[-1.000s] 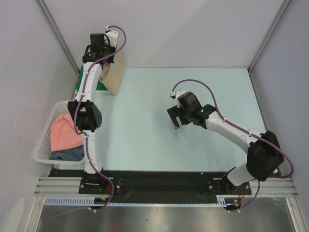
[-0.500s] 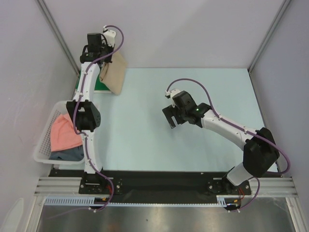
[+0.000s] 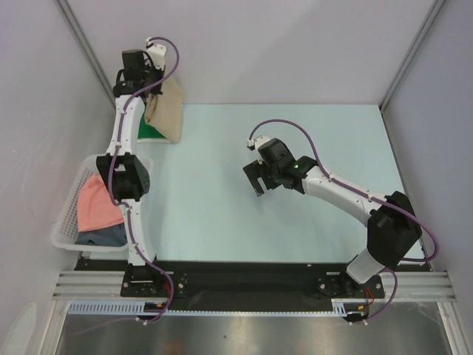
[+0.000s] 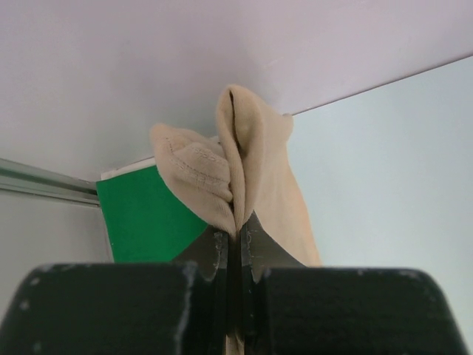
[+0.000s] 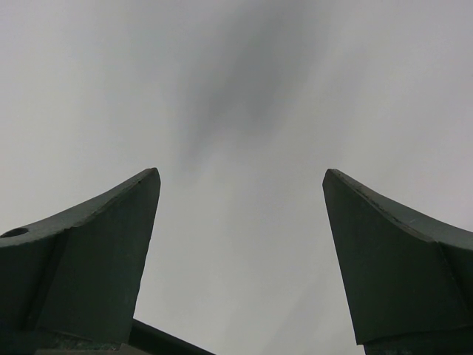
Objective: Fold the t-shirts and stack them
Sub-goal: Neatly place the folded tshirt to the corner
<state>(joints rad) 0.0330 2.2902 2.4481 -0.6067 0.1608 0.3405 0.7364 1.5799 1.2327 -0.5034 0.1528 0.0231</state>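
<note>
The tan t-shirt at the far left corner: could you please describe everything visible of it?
The plain tan soft cloth t-shirt is bunched into vertical folds, with a stitched hem showing. The left gripper has its jaws shut on a pinched fold, holding it lifted. It hangs down over the bright green cloth t-shirt lying beneath. Whether its lower end touches that shirt or the table is unclear.

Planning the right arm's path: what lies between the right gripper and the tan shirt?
Nothing. In the top view only bare table separates the open right gripper from the tan shirt.
</note>
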